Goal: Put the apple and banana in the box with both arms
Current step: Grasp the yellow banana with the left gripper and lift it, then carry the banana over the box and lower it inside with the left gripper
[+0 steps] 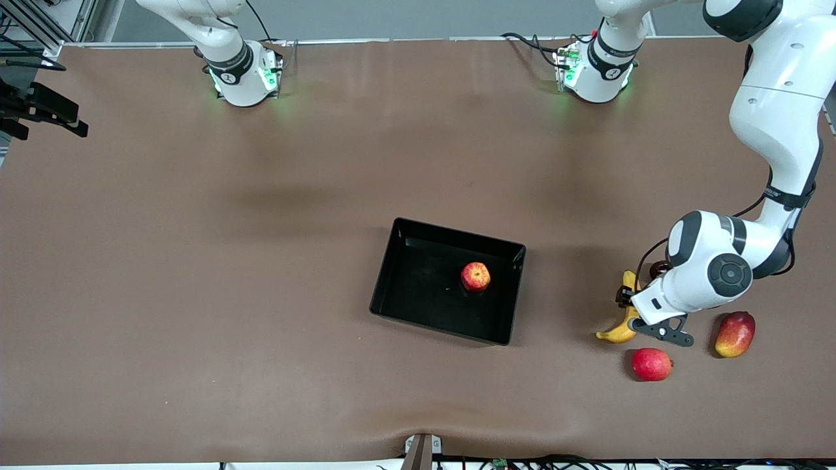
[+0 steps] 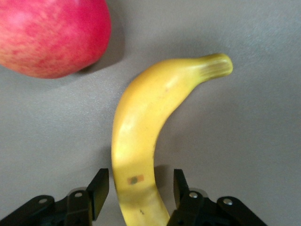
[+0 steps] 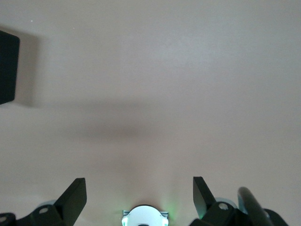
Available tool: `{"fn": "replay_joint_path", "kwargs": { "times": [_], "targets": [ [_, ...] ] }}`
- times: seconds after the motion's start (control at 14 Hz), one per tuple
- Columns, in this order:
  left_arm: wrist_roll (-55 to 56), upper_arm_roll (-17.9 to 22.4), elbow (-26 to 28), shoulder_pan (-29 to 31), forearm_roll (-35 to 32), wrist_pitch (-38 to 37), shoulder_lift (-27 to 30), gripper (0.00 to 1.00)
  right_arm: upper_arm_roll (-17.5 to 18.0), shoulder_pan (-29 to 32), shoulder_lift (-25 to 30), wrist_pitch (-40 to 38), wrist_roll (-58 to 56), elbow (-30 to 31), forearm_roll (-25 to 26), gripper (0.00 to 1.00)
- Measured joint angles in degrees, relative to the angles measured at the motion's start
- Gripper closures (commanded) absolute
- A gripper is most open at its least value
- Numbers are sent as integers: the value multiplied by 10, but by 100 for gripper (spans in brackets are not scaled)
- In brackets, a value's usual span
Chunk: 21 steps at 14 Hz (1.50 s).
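Observation:
The apple (image 1: 475,276) lies inside the black box (image 1: 457,232), toward the left arm's end of it. The banana (image 1: 619,328) lies on the table past that end of the box. My left gripper (image 1: 629,307) is low over the banana. In the left wrist view the left gripper (image 2: 140,181) is open, one finger on each side of the banana (image 2: 146,117), with small gaps to it. My right gripper (image 3: 139,188) is open and empty, high above bare table. It is at the left edge of the front view. A corner of the box (image 3: 7,66) shows in the right wrist view.
A smooth pinkish-red round fruit (image 1: 651,364) lies beside the banana, nearer to the front camera; it also shows in the left wrist view (image 2: 51,35). A red-and-yellow mango-like fruit (image 1: 735,334) lies farther toward the left arm's end.

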<state>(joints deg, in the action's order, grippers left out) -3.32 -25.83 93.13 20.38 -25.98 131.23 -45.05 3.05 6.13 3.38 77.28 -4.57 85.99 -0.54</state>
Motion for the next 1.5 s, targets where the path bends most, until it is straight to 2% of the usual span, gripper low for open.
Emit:
{"fn": "replay_joint_path", "kwargs": {
  "times": [0.14,0.21,0.5,0.79,1.0,1.29,1.5],
  "targets": [
    [0,0,0,0,-2,5,-4,96,-1,0,0,3,0,0,5,0],
    [0,0,-3,0,-3,6,-3,100,-2,0,0,5,0,0,6,0],
    [1,-23,-21,1,-3,-22,25,100,-7,1,0,9,0,0,6,0],
    [64,-106,-30,-2,-3,-99,87,100,-7,1,0,9,0,0,6,0],
    [202,-175,-44,-25,-3,-136,112,100,-7,1,0,9,0,0,6,0],
    [347,-179,-79,-141,-2,-162,107,100,-8,1,0,9,0,0,6,0],
    [428,-161,-110,-216,-2,-162,78,100,-8,1,0,9,0,0,6,0]
  ]
}}
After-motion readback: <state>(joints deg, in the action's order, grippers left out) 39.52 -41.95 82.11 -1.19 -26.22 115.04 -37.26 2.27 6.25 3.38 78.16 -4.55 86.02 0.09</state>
